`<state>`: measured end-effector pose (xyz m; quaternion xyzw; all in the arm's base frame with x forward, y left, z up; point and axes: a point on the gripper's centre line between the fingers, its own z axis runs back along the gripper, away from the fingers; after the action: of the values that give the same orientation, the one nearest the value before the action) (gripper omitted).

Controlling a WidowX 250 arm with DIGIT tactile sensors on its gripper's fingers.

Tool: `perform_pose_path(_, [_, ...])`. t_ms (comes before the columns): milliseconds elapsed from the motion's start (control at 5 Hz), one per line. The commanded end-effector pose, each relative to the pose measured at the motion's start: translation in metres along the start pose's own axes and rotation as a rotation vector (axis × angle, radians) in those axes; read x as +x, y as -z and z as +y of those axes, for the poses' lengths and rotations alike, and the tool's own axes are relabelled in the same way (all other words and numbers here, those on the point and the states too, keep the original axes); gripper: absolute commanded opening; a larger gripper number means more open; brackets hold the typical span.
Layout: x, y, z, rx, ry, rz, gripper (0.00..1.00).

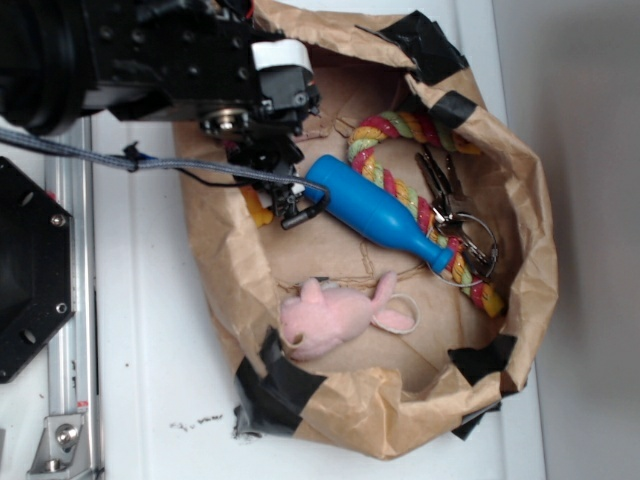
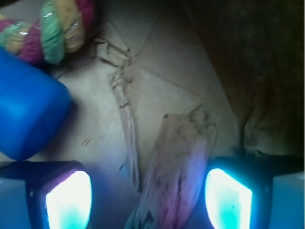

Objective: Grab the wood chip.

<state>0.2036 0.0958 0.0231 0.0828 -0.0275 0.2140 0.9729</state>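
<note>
Though hidden outside, wood chip [image 2: 178, 167] between pads [image 2: 228, 198]

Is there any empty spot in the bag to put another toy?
Yes: bare floor of the paper bag lies right of the pink plush, below the blue bottle. The top is crowded: rope toy, keys, and the gripper open around the wood chip.

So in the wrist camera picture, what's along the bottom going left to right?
Left glowing finger pad → wood chip → right glowing finger pad. The fingers are open with the chip lying between them.
</note>
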Motion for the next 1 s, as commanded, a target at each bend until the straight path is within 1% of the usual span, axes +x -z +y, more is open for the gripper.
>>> perform_pose_path(0, [-0.001, 0.0222, 0.0011, 0.07, 0.013, 0.041, 1.0])
perform_pose_path(200, [-0.0011, 0.0204, 0.0006, 0.067, 0.02, 0.036, 1.0])
perform_pose_path(400, [-0.0021, 0.0189, 0.0018, 0.055, 0.008, 0.035, 0.0])
perform_pose_path(600, [-0.0018, 0.0149, 0.0021, 0.063, 0.005, 0.02, 0.0])
perform_pose_path(800, [-0.0004, 0.0127, 0.0027, 0.062, 0.003, 0.02, 0.0])
